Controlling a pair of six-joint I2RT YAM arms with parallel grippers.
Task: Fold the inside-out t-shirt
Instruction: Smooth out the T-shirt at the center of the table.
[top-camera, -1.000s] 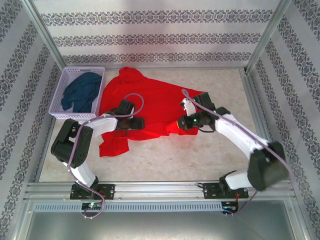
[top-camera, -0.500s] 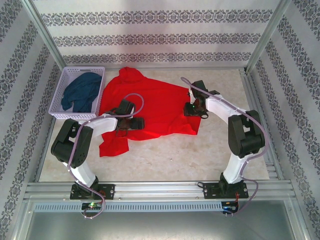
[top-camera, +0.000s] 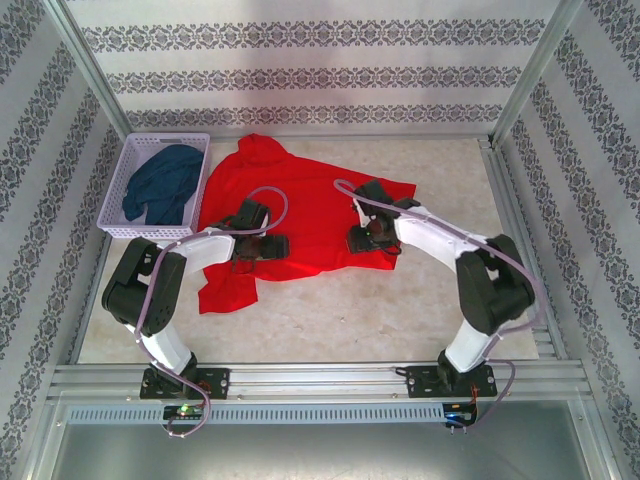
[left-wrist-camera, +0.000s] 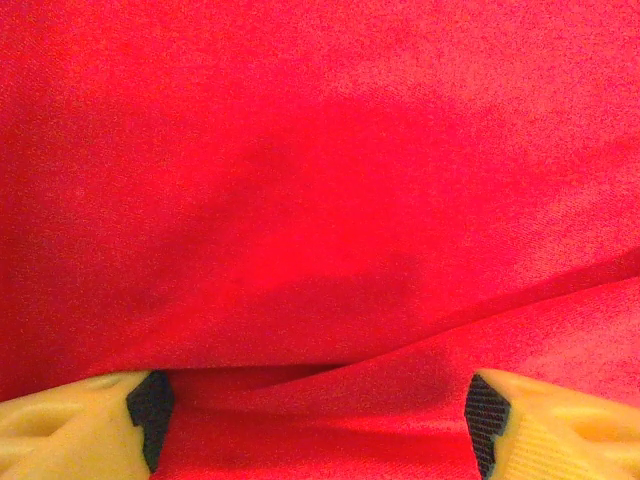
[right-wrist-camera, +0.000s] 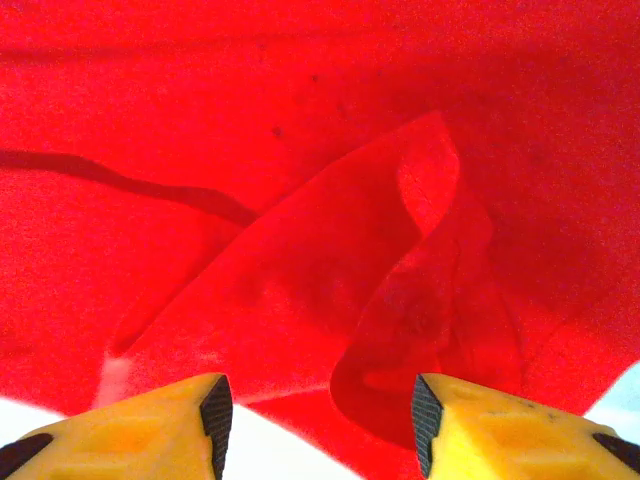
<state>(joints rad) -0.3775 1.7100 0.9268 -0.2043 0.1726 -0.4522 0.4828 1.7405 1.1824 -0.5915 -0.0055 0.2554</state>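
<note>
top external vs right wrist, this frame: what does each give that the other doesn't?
Top external adds: the lilac basket holding a navy garment, the left gripper over the red t-shirt, and the shirt's whole outline. Right wrist adds: a curled fold standing up just ahead of the right gripper, jaws apart. Shared: the shirt, the right gripper at its near right edge, pale table.

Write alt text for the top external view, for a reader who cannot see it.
A red t-shirt lies rumpled on a pale table, with the left end effector and the right end effector over it. A lilac basket at far left holds a dark blue garment.
</note>
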